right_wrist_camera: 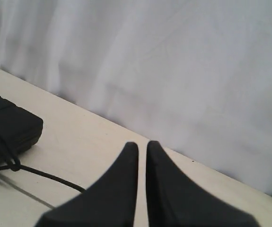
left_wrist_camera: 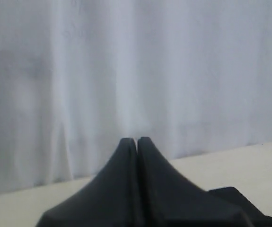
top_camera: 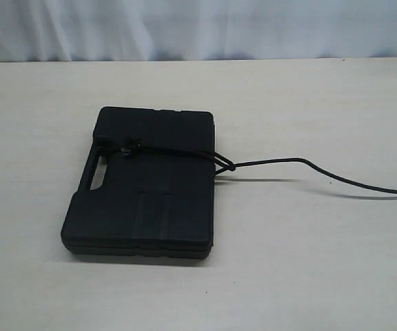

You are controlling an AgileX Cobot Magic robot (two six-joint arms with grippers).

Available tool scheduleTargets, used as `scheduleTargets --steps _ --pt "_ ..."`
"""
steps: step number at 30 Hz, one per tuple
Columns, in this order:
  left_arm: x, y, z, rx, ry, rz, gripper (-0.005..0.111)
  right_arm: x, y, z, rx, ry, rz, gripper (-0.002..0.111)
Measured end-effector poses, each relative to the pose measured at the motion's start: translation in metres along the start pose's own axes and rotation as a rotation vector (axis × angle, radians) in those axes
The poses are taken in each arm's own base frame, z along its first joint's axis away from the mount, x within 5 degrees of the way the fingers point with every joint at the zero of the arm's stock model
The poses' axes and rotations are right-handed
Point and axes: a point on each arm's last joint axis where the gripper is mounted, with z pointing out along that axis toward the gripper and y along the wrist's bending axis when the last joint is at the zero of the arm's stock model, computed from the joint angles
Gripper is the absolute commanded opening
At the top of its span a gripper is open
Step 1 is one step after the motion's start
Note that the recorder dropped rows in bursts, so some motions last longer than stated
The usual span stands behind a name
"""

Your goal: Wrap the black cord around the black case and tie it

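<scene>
The black case [top_camera: 143, 186] lies flat in the middle of the table, its handle slot toward the left. The black cord [top_camera: 177, 153] runs across the case's top. Near the handle the cord has a fuzzy tuft [top_camera: 128, 147], and at the case's right edge it has a knot [top_camera: 226, 165]. From there it trails off to the right. In the right wrist view, the case's corner [right_wrist_camera: 13, 127] and the cord [right_wrist_camera: 46, 174] lie apart from my right gripper [right_wrist_camera: 142, 144], which is shut and empty. My left gripper [left_wrist_camera: 136, 140] is shut on nothing, facing the curtain. Only a sliver of my right gripper shows in the exterior view.
A white curtain [top_camera: 198, 27] hangs behind the table's far edge. The beige table top [top_camera: 308, 262] stretches around the case. The cord's free length [top_camera: 350, 183] crosses the table to the right edge of the exterior view.
</scene>
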Motion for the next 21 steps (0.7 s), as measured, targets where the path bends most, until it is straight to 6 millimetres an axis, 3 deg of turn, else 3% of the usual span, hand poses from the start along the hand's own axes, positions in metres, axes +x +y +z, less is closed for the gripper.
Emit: scheduleTargets --steps 3,7,21 --pt "0.012 -0.001 -0.011 0.008 -0.068 0.114 0.0 0.003 -0.001 -0.01 0.033 0.004 -0.011 0.006" --pt "0.02 -0.001 -0.017 0.01 -0.017 0.249 0.0 0.003 -0.004 -0.012 0.099 0.011 -0.022 0.006" --pt "0.029 0.002 -0.018 -0.028 0.077 0.254 0.0 0.003 -0.006 -0.012 0.133 0.005 0.006 0.006"
